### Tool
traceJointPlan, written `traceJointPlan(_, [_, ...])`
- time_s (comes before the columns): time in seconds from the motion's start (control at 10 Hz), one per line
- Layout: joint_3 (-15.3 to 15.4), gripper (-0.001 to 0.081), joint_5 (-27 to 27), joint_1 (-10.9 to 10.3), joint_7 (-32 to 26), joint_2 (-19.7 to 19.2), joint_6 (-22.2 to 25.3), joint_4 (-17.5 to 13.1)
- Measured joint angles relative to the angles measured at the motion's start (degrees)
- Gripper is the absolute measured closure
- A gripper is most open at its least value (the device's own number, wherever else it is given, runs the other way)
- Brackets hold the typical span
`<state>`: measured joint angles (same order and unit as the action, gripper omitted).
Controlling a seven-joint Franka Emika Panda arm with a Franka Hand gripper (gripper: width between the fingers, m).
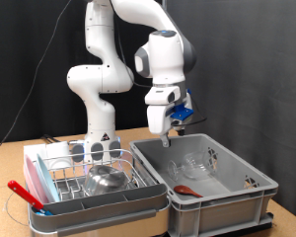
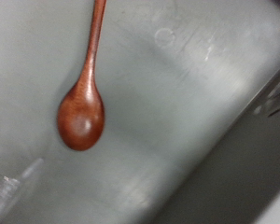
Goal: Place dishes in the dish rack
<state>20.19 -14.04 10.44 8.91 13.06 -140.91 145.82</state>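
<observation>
The wire dish rack (image 1: 54,170) on its grey tray stands at the exterior view's left. A shiny steel bowl (image 1: 107,180) lies in it, and pink and pale blue plates stand at its left side. My gripper (image 1: 166,136) hangs above the grey plastic crate (image 1: 242,170) near its back left corner, with nothing seen between its fingers. Clear glassware (image 1: 192,165) lies on the crate floor. In the wrist view the fingers do not show. That view shows the crate floor (image 2: 177,112) and the edge of a clear glass (image 2: 5,182).
A brown wooden spoon (image 1: 185,190) lies in the crate and also shows in the wrist view (image 2: 81,114). A red-handled utensil (image 1: 23,192) sticks out of the rack's grey front trough (image 1: 99,207). The crate walls rise around the glassware.
</observation>
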Motion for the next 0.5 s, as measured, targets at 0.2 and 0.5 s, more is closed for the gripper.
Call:
traceJointPlan(0.2, [3.03,-0.0005,4.26,0.36,13.62,-2.79,-1.8,-1.18])
traceJointPlan(0.5, [6.55,-0.0005,7.72,0.03,23.24,-7.38,-4.04,-3.97])
